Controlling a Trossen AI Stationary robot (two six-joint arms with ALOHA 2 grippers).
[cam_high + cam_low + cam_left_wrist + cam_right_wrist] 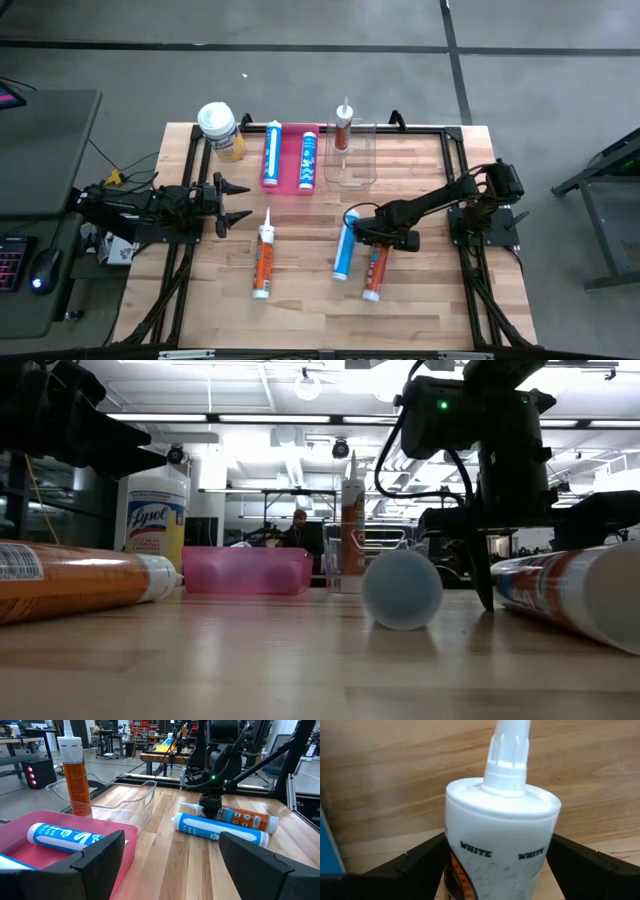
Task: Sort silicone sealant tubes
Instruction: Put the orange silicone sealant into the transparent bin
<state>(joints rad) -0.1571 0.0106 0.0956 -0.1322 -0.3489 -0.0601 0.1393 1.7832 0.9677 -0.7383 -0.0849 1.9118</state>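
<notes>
The right tool sits low with its fingers apart around a slim orange sealant tube lying on the wooden counter. The round tube could roll away and bump the blue tube beside it.

I see bare bench along the right edge and the near left corner. Mid-bench, a blue tube and two orange tubes lie in the way; pink tray and clear bin crowd the far edge.
</notes>
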